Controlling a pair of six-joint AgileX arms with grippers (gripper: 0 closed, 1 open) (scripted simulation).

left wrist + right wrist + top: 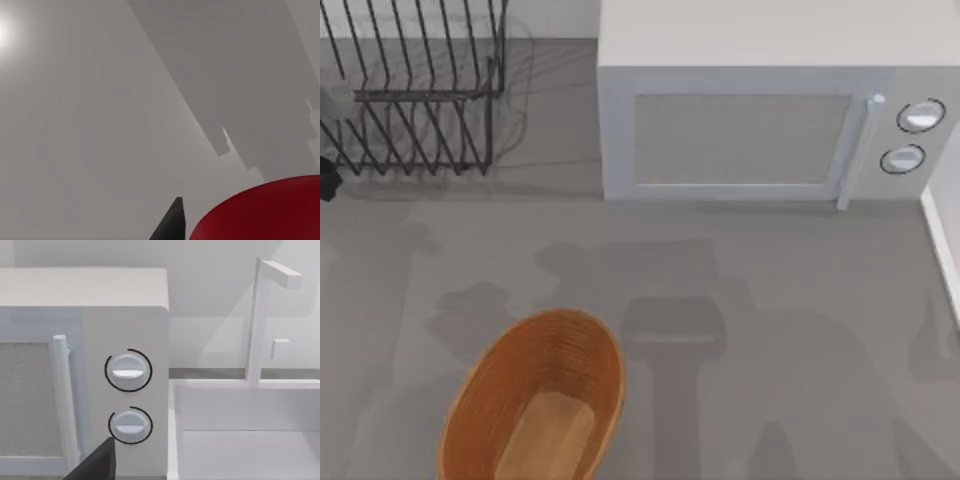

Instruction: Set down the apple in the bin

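Note:
The apple (260,210) is glossy dark red and sits very close in the left wrist view, right beside one black fingertip (172,222) of my left gripper, which is shut on it above the plain grey table. The bin (535,400), an oval orange-brown wicker basket with a tan bottom, stands at the front left of the table in the top view, with nothing inside it. A dark part of my right gripper (95,465) shows in the right wrist view, facing the microwave's two knobs (128,371).
A white microwave (750,130) fills the back centre and right. A black wire dish rack (415,90) stands at the back left. A white sink basin (250,440) with a tall faucet (260,320) lies at the right edge. Arm shadows fall across the grey tabletop (800,300).

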